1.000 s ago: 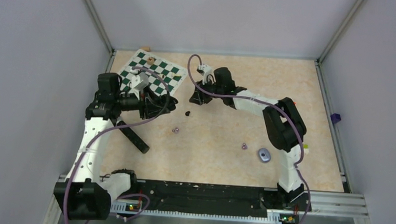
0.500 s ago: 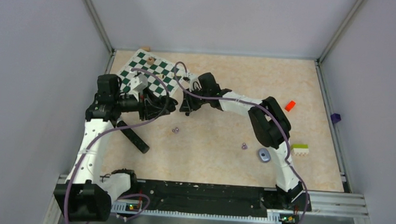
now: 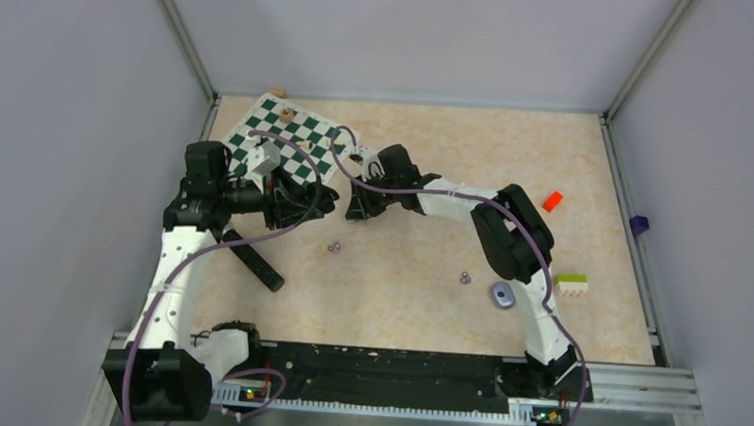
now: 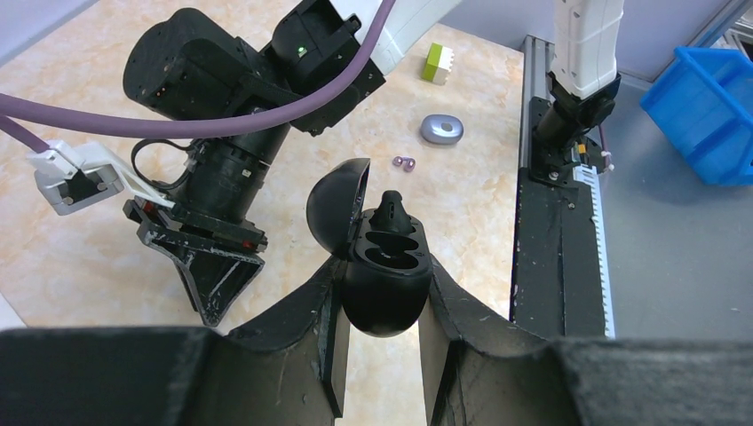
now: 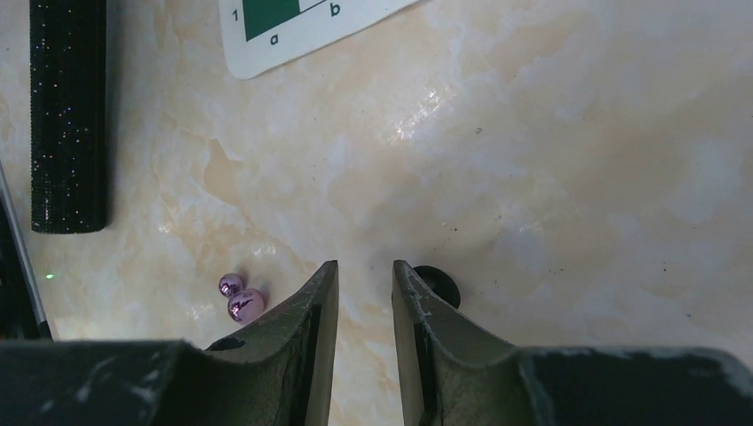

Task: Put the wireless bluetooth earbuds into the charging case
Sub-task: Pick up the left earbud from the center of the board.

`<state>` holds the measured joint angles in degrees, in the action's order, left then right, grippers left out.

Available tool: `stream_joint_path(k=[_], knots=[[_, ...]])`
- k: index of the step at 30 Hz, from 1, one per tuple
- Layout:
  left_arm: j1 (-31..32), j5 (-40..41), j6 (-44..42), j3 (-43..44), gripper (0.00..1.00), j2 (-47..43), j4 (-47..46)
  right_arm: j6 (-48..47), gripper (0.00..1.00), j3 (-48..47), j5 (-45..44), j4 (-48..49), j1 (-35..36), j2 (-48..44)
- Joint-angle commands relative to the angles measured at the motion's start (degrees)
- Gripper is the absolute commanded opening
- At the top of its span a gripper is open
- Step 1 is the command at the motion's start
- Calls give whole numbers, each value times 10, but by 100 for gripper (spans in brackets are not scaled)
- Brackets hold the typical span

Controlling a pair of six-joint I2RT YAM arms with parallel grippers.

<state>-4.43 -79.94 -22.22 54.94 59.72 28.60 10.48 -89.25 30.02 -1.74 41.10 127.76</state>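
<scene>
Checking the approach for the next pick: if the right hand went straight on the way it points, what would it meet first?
Probably bare beige marbled tabletop: the right hand points at it, glossy black earbud just outside one finger, pale purple earbud outside the other. Depth unclear.

We see just an edge of a black earbud (image 5: 439, 286) behind a finger (image 5: 417, 328) of the right hand (image 5: 365, 271). The left hand (image 4: 384, 266) covers the lower sides of the charging case (image 4: 386, 306).

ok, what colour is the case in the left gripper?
The case is black all over, open lid included; the left wrist view shows it best.
</scene>
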Motion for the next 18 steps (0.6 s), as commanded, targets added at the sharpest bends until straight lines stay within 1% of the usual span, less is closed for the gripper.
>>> stream_joint_path(k=[1,5,10,18], knots=[[-3,-23,3,-2,0,-11,-21,-26,29,18,-19,-17,6,-30],[-4,-25,3,-3,0,-12,-23,-44,29,43,-25,-20,6,-63],[-4,-27,4,-4,0,-11,-24,-66,28,64,-31,-49,1,-88],[-4,-30,4,-3,0,-14,-24,-86,28,116,-50,-46,-27,-144]])
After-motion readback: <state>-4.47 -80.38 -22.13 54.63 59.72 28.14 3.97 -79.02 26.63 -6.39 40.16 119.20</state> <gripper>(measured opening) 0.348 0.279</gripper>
